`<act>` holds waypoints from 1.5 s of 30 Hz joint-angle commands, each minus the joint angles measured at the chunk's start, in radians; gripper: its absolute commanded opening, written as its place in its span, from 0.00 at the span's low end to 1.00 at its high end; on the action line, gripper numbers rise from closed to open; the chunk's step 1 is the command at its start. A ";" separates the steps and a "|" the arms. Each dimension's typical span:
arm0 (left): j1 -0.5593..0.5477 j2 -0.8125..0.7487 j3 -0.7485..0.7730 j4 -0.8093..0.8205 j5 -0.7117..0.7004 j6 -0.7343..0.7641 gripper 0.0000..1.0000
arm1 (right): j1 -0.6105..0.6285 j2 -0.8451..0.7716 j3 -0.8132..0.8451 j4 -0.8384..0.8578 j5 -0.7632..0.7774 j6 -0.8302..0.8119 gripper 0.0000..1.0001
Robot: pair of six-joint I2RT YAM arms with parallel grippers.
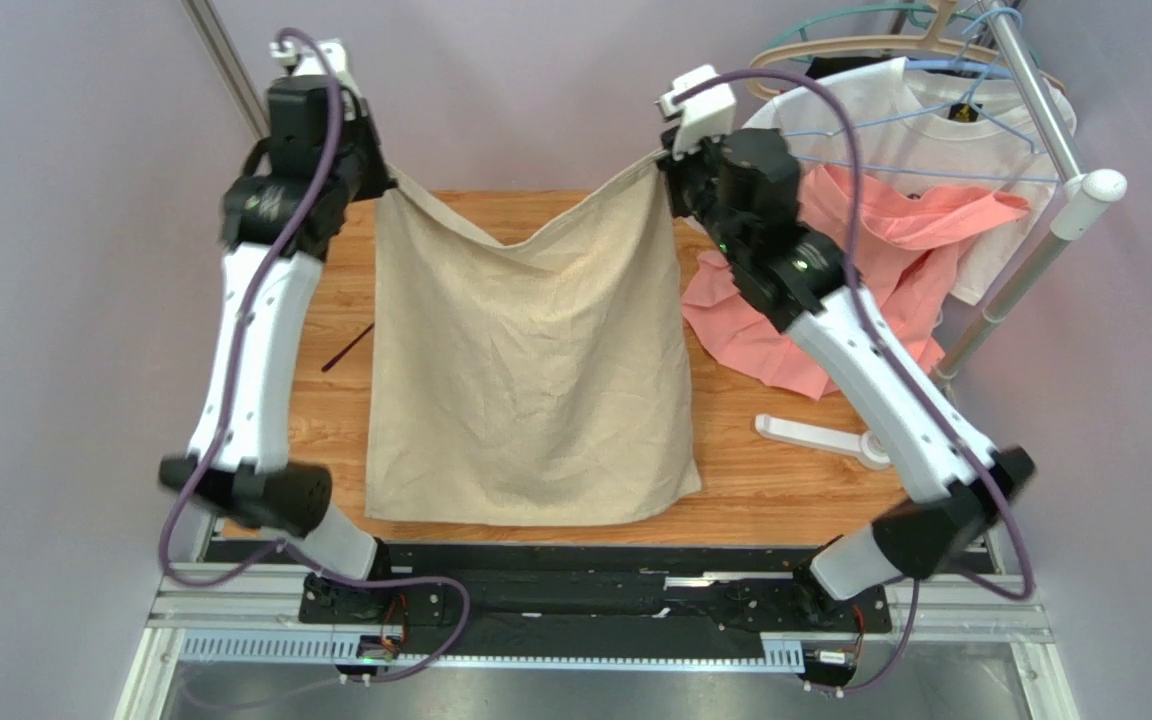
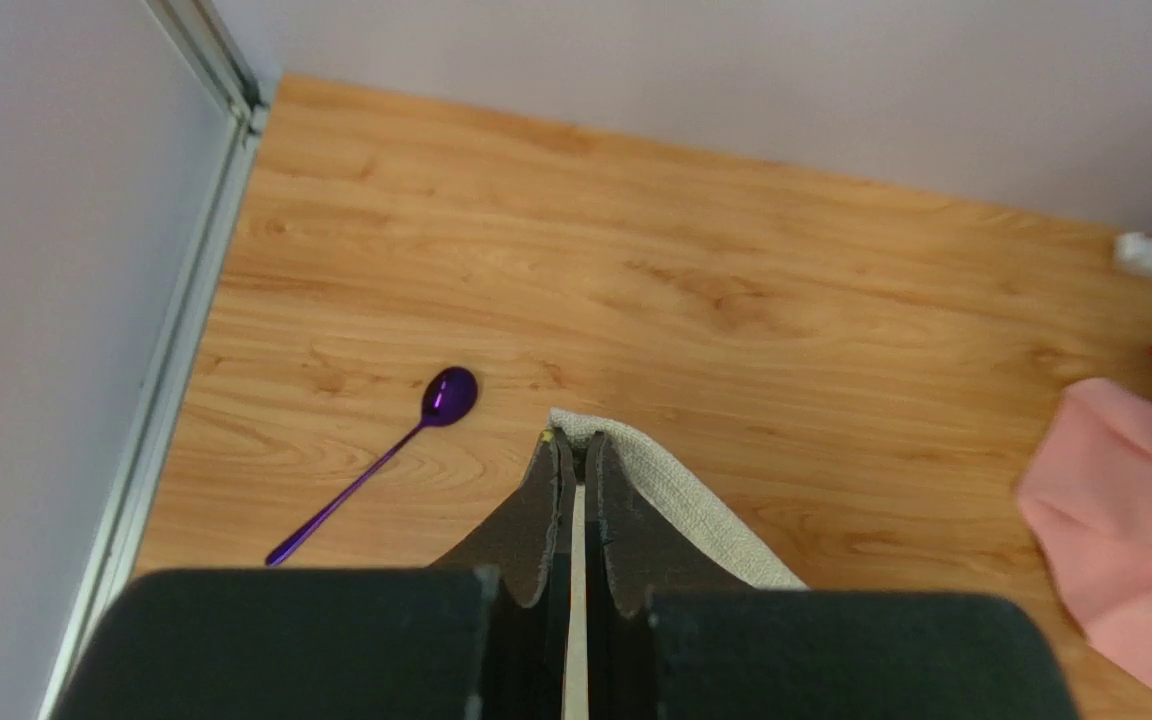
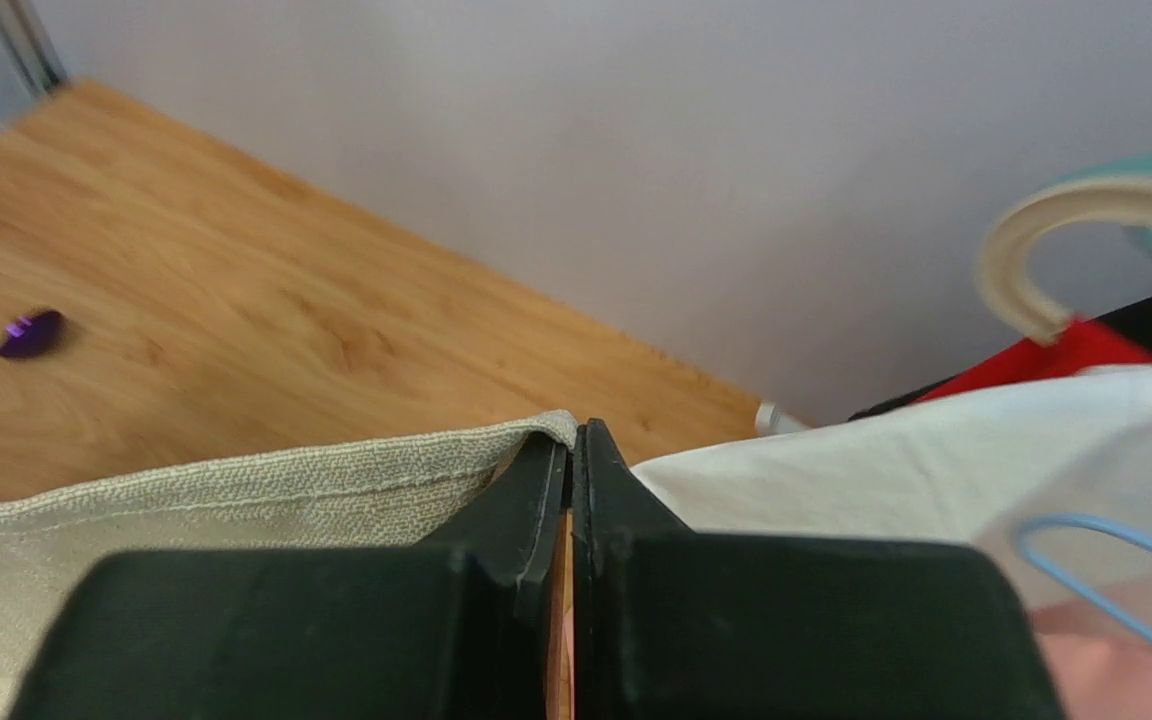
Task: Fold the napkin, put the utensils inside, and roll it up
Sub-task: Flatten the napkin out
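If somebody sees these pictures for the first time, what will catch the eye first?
First, the big beige napkin, held up by its two far corners between the left hand and the right hand, with its lower part hanging in the air over the wooden table. Next come the small purple spoon, alone on the table left of the cloth, and the pink garment heaped at the right under a hanging white T-shirt.

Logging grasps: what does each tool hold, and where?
Both hold the plain beige cloth napkin: left tool and right tool each pinch a far corner.
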State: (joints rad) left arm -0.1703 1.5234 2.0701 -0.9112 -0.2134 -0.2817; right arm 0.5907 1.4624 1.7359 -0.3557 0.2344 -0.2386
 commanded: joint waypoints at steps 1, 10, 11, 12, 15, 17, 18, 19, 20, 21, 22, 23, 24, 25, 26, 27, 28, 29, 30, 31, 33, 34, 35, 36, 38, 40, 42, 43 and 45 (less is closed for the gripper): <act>0.066 0.325 0.152 0.028 0.051 0.019 0.00 | -0.107 0.226 0.048 0.029 -0.081 0.084 0.00; 0.084 0.711 0.588 0.007 0.195 -0.022 0.99 | -0.189 0.710 0.554 -0.166 -0.211 0.102 0.83; 0.084 0.672 0.526 0.038 0.192 -0.034 0.99 | -0.187 0.702 0.548 -0.161 -0.219 0.107 0.88; 0.084 0.626 0.457 0.070 0.189 -0.039 0.99 | -0.183 0.663 0.498 -0.149 -0.221 0.110 0.88; 0.084 0.473 0.225 0.149 0.193 -0.065 0.99 | -0.174 0.575 0.368 -0.079 -0.271 0.124 0.89; 0.081 0.396 0.101 0.163 0.218 -0.091 0.99 | -0.164 0.498 0.252 -0.045 -0.311 0.140 0.89; 0.075 0.358 0.060 0.167 0.239 -0.100 0.99 | -0.148 0.481 0.219 -0.043 -0.308 0.147 0.88; 0.068 0.341 -0.020 0.176 0.250 -0.108 0.99 | -0.135 0.448 0.168 -0.046 -0.291 0.153 0.88; 0.058 0.321 -0.063 0.187 0.252 -0.117 0.99 | -0.121 0.434 0.134 -0.048 -0.279 0.160 0.86; 0.045 0.284 -0.111 0.205 0.247 -0.119 0.99 | -0.096 0.418 0.104 -0.048 -0.270 0.180 0.86; 0.017 0.264 -0.202 0.248 0.244 -0.120 0.99 | -0.083 0.403 0.074 -0.046 -0.264 0.189 0.85; 0.003 0.248 -0.246 0.267 0.247 -0.129 0.99 | -0.066 0.368 0.007 -0.046 -0.256 0.199 0.84; -0.008 0.218 -0.287 0.285 0.268 -0.138 0.99 | -0.040 0.349 -0.027 -0.045 -0.248 0.228 0.84; -0.026 0.201 -0.360 0.314 0.285 -0.155 0.99 | -0.028 0.330 -0.067 -0.046 -0.236 0.232 0.84; -0.037 0.184 -0.399 0.333 0.295 -0.163 0.99 | -0.017 0.279 -0.135 -0.048 -0.236 0.280 0.83; -0.047 0.137 -0.442 0.360 0.301 -0.166 0.99 | 0.001 0.251 -0.180 -0.046 -0.236 0.306 0.83; -0.066 0.109 -0.540 0.438 0.302 -0.165 0.99 | 0.011 0.216 -0.223 -0.036 -0.236 0.362 0.83; -0.104 0.078 -0.589 0.480 0.299 -0.149 0.99 | 0.018 0.181 -0.315 -0.031 -0.236 0.384 0.81; -0.130 0.020 -0.635 0.517 0.278 -0.140 0.99 | 0.032 0.100 -0.359 -0.023 -0.236 0.404 0.81; -0.155 -0.008 -0.719 0.581 0.273 -0.133 0.99 | 0.035 0.058 -0.402 -0.010 -0.186 0.454 0.81; -0.222 -0.081 -0.842 0.642 0.287 -0.117 0.99 | 0.031 -0.073 -0.513 -0.014 -0.141 0.504 0.81; -0.244 -0.104 -0.882 0.710 0.298 -0.106 0.99 | 0.029 -0.112 -0.547 -0.031 -0.076 0.524 0.81; -0.309 -0.126 -0.924 0.750 0.308 -0.096 0.97 | 0.026 -0.158 -0.573 -0.040 -0.049 0.556 0.81; -0.343 -0.159 -0.997 0.790 0.313 -0.080 0.96 | 0.005 -0.193 -0.623 -0.045 -0.032 0.567 0.81; -0.426 -0.180 -1.053 0.892 0.313 -0.022 0.94 | -0.044 -0.289 -0.659 -0.063 0.006 0.606 0.80; -0.540 -0.180 -1.117 0.978 0.313 0.034 0.91 | -0.086 -0.350 -0.702 -0.092 0.014 0.631 0.78; -0.630 -0.151 -1.150 1.028 0.347 0.058 0.88 | -0.135 -0.379 -0.726 -0.107 0.017 0.647 0.78; -0.656 -0.135 -1.151 1.060 0.364 0.071 0.86 | -0.147 -0.402 -0.749 -0.115 0.022 0.648 0.77; -0.711 -0.083 -1.144 1.074 0.378 0.088 0.77 | -0.180 -0.419 -0.769 -0.118 0.020 0.653 0.77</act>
State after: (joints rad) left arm -0.7967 1.3727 0.9352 -0.0109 0.1085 -0.2829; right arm 0.4511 1.0595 1.0229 -0.4484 0.2111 0.3542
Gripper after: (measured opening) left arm 0.816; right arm 0.775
